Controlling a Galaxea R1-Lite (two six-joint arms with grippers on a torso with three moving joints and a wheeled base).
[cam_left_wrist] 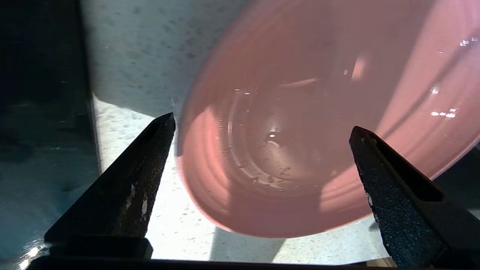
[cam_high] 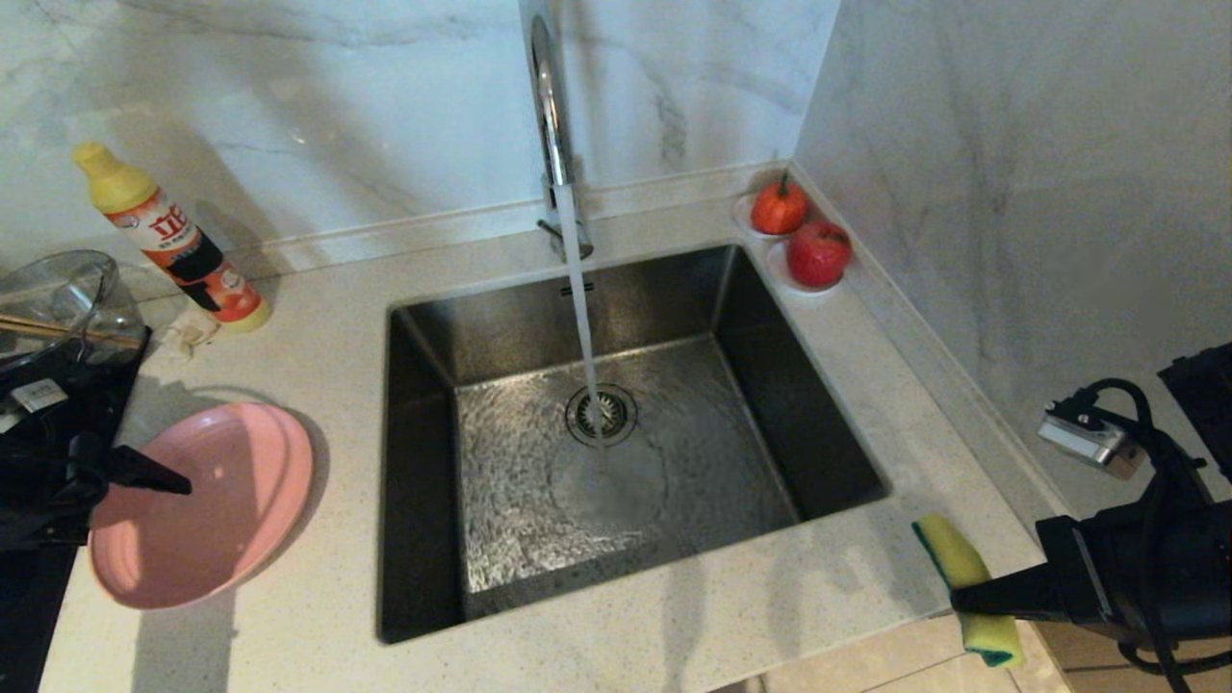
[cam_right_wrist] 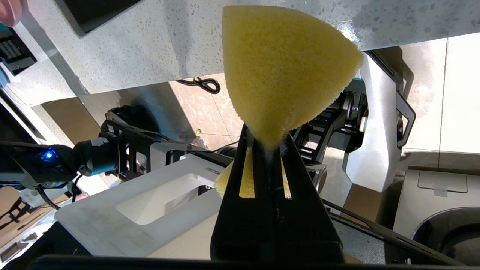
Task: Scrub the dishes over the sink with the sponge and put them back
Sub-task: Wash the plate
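Observation:
A wide pink plate (cam_high: 207, 505) lies on the counter left of the sink (cam_high: 423, 346), with water drops on its inner face (cam_left_wrist: 300, 112). My left gripper (cam_high: 164, 479) hovers at the plate's left rim, open wide (cam_left_wrist: 262, 123), holding nothing; both fingers stand clear of the plate. The tap (cam_high: 549, 106) runs a stream onto the drain strainer (cam_high: 602, 414). At the counter's front right corner my right gripper (cam_high: 967, 602) is shut on the yellow sponge (cam_high: 953, 553), pinching its waist (cam_right_wrist: 268, 144). The sponge's yellow face (cam_right_wrist: 285, 71) fans out beyond the fingertips.
A yellow-capped detergent bottle (cam_high: 173, 241) stands at the back left, beside a clear glass bowl (cam_high: 58, 298) with chopsticks. Two red fruits (cam_high: 780, 207) (cam_high: 818, 252) sit in the back right corner. A marble wall closes the right side. A dark surface borders the plate's left.

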